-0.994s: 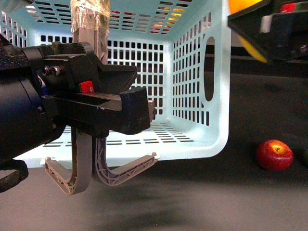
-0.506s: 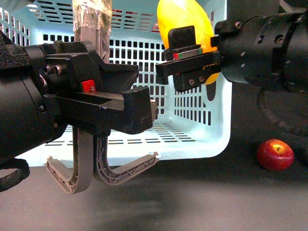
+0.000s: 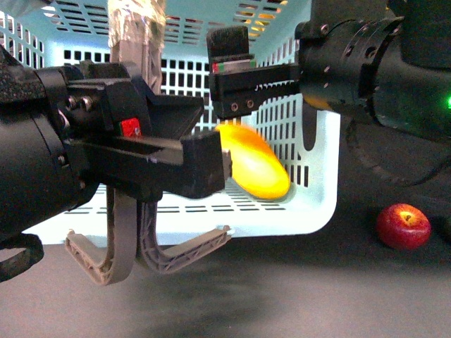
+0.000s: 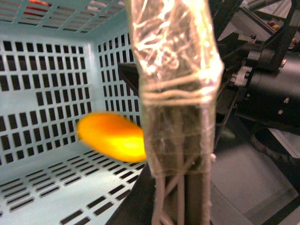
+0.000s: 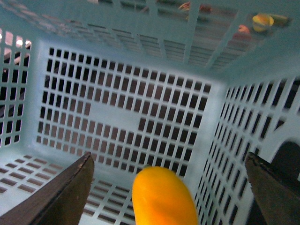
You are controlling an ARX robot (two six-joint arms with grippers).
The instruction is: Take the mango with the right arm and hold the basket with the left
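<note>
Inside the basket [image 3: 310, 204], which lies tipped on its side with the opening toward the front camera, the mango [image 3: 254, 163] shows as a blurred yellow oval low near the right-hand slotted wall. Cannot tell whether it touches the wall under it. The right gripper [image 3: 229, 70] reaches into the opening above the mango; in the front view a clear gap separates them. In the right wrist view its fingers [image 5: 65, 197] are spread wide and hold nothing; the mango [image 5: 161, 197] sits between and beyond them, touching neither. The left gripper [image 3: 204, 158] is clenched on the basket's ribbed handle [image 3: 134, 42], whose upper stretch is wrapped in clear tape [image 4: 176, 70]. In the left wrist view that handle fills the middle and hides one end of the mango [image 4: 110, 136]. In the front view the mango sits just beside the left gripper's tip, partly hidden by it. A red apple [image 3: 402, 225] rests on the dark bench [image 3: 282, 296], outside the basket to the right, well apart from both grippers.
</note>
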